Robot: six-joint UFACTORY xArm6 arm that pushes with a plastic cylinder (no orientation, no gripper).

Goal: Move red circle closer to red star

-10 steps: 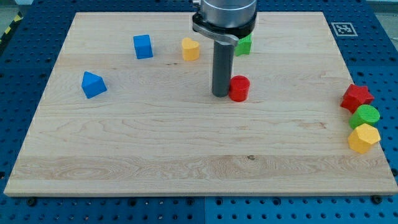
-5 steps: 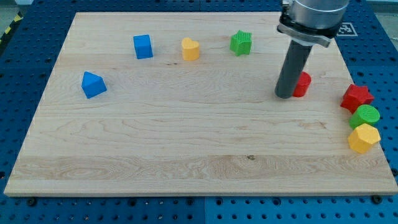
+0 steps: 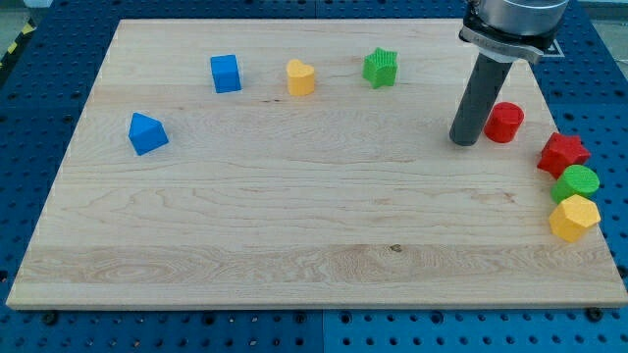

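The red circle (image 3: pixel 505 122) is a short red cylinder at the view's right on the wooden board (image 3: pixel 294 226). The red star (image 3: pixel 562 154) lies a little to its lower right, near the board's right edge, with a small gap between them. My tip (image 3: pixel 464 141) rests on the board just left of the red circle, with a narrow gap showing between the rod and the block.
A green circle (image 3: pixel 576 182) and a yellow hexagon (image 3: pixel 574 217) sit right below the red star. A green star (image 3: pixel 380 68), a yellow block (image 3: pixel 300 76) and a blue cube (image 3: pixel 226 74) line the top. A blue wedge-like block (image 3: pixel 147 133) is at the left.
My tip has swept right across the board, pushing the red circle from the board's middle to near the red star. The other blocks have not moved.
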